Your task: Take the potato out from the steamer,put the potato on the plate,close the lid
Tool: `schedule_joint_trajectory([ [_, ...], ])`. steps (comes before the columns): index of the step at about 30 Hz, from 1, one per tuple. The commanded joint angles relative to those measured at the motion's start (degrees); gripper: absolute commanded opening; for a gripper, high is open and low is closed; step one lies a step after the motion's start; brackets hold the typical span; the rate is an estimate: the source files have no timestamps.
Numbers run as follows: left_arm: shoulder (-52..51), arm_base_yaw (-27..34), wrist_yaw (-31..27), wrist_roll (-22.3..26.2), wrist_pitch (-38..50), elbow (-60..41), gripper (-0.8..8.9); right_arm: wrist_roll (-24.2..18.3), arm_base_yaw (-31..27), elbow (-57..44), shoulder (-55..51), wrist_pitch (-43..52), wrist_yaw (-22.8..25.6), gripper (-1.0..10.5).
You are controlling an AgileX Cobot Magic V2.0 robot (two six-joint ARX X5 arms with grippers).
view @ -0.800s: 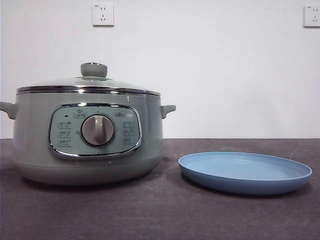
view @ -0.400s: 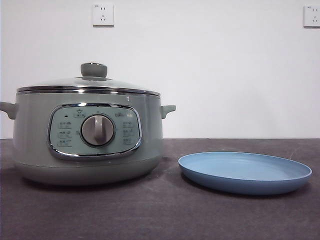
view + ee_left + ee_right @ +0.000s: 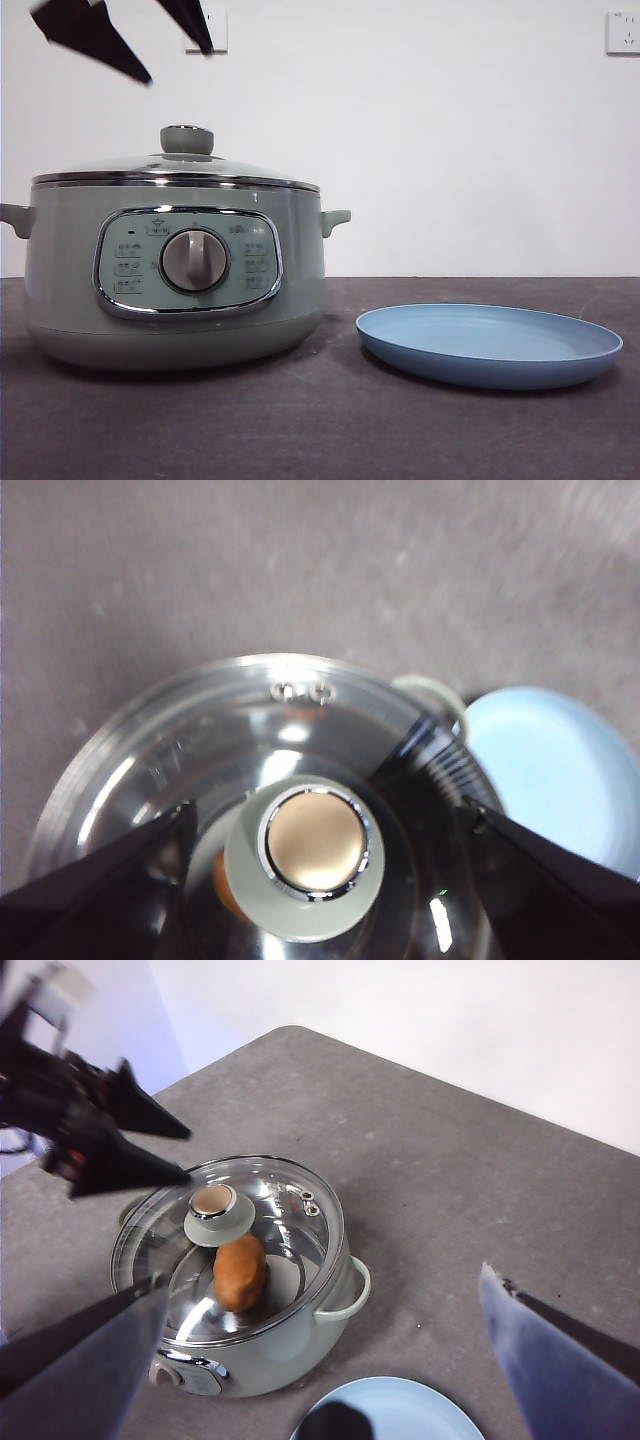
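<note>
My left end effector hangs wide open and empty directly above the lid, its knob centred between my jaws. The potato lies inside the closed steamer; my right end effector, open, waits farther off.

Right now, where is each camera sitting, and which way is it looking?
Front view: low at table height, looking level at the steamer and the plate; black tips of the left end effector show up high.
Left wrist view: on the left arm, looking straight down on the lid and its knob; its own two jaws stand apart, either side of the knob.
Right wrist view: high on the waiting right arm, looking down at the whole pot; its jaws frame the picture, wide apart.
Shared: both wrist views show the potato under the glass.
</note>
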Motion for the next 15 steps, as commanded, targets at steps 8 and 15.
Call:
schedule_joint_trajectory([
  [8, 7.9, -1.7, -2.8, 1.7, -2.4, 0.1, 4.35, 0.2, 0.1, 0.2, -0.2, 0.1, 0.0, 5.6],
  [15, 8.5, -2.0, -3.4, 2.3, -2.4, 0.1, 3.43, 0.3, 0.1, 0.2, -0.2, -0.2, 0.0, 5.6],
])
